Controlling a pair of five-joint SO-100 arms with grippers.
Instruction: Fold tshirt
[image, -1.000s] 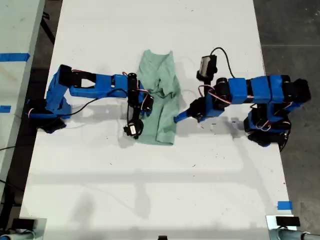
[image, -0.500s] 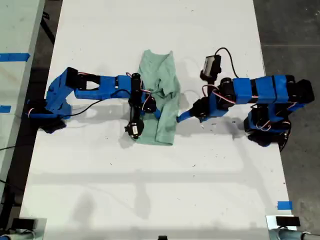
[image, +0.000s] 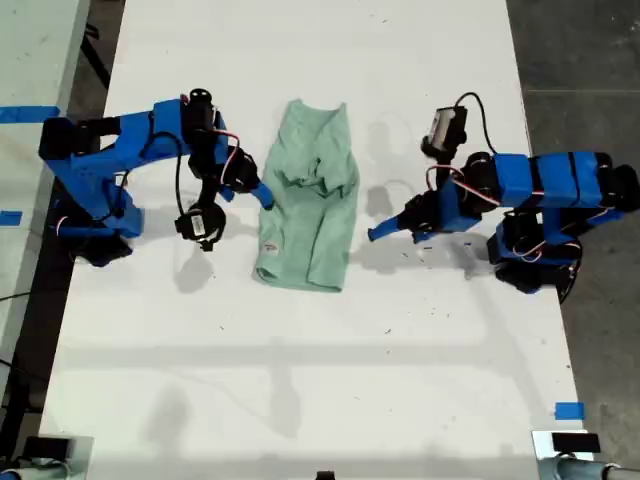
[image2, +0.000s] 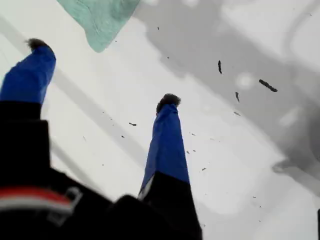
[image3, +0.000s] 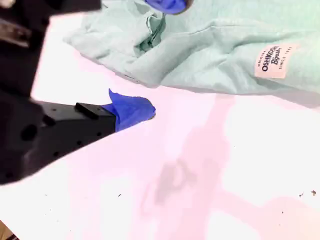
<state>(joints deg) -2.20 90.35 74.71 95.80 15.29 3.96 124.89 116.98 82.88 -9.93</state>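
Observation:
The pale mint-green tshirt (image: 315, 200) lies crumpled lengthwise in the middle of the white table (image: 300, 380), its small white label (image: 270, 247) showing near its lower corner on the exterior view's left. My second gripper (image: 257, 192) is at the shirt's edge on the exterior view's left. It is open (image3: 155, 57), one finger over the cloth (image3: 225, 40) and the other above bare table, close to the printed label (image3: 272, 61). My first gripper (image: 385, 228) is open over bare table on the exterior view's right, apart from the shirt. Its fingers (image2: 167, 135) point toward a shirt corner (image2: 100, 17).
Black specks (image2: 267, 86) dot the table under my first gripper. Blue tape marks sit on the neighbouring surface at the exterior view's left (image: 28, 113) and near the table's lower right corner (image: 568, 410). Dark floor (image: 580, 60) borders the table on the exterior view's right.
My second arm has drawn back off the shirt toward the exterior view's left. The shirt's lower part now lies wider, with the label showing. My first gripper has backed slightly away from the shirt.

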